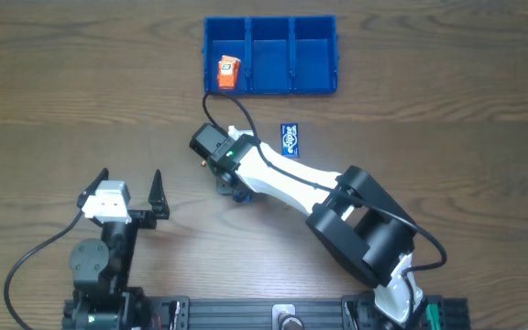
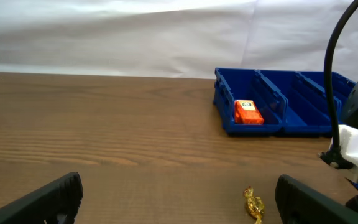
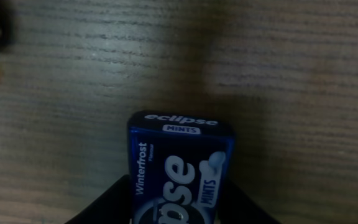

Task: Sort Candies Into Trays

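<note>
**Right gripper: mint tin held**

Right gripper (image 3: 178, 208) fingers pinching blue mint tin (image 3: 180, 168), mid-table. Gold-wrapped candy (image 2: 253, 204) just beside. Second mint tin (image 1: 290, 139) farther right. Left gripper (image 1: 128, 188) spread, near left. Orange candy (image 1: 228, 73) in tray's (image 1: 273, 90) left compartment.

Robotics lab test bench. Evidence: wood-grain table (image 1: 53, 101), black mounting rail (image 1: 236, 310) along its edge (both arm bases (image 1: 99, 266) stand there), plain white backdrop (image 2: 104, 34) behind.
</note>
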Robot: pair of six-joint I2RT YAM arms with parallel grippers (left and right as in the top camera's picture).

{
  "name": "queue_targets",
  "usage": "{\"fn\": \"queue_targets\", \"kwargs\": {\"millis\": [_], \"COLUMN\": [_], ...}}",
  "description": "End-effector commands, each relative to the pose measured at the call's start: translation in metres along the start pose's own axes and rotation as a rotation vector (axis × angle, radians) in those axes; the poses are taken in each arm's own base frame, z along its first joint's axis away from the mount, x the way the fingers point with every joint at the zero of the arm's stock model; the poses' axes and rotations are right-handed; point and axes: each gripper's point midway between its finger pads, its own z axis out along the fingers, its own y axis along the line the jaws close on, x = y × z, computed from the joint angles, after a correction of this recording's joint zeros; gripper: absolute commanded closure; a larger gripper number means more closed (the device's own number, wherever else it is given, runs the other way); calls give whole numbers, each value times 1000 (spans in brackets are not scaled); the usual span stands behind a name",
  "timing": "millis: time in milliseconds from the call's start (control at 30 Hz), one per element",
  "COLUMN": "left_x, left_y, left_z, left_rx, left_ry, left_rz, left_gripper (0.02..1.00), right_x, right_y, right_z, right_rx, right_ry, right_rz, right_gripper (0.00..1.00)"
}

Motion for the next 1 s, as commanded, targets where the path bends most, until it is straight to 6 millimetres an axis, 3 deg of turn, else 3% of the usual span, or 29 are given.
{"fn": "queue_targets", "kwargs": {"millis": [33,267,367,533,667,767,867,900,1000], "left_x": [16,16,16,16,16,16,16,16,16], "left_y": [-1,-1,-1,-1,-1,-1,-1,-1,-1], "left_z": [1,1,1,1,1,1,1,1,1], "left_rx": [11,10,11,10,10,10,10,11,11], "left_ry": [49,49,49,49,49,49,49,49,49], "left_rz": [11,11,11,11,11,11,11,11,11], "left_gripper": [23,20,20,20,23,20,20,20,20], "right_x": [-7,-9,-20,-50,-94,-135,-177,-200,-236], "right_y": [2,4,7,-3,-35,-52,-66,-73,-81], "right_z": [1,-4,-30,-107,-173,-199,-208,-209,-198], "right_rx": [4,-5,-36,-59,10,28,41,49,57], "right_ry": [-20,-29,-89,-260,-397,-469,-533,-566,-609], "right_rz": [2,-6,-36,-66,-61,-69,-65,-56,-32], "right_gripper": [654,737,761,812,814,814,814,814,814]}}
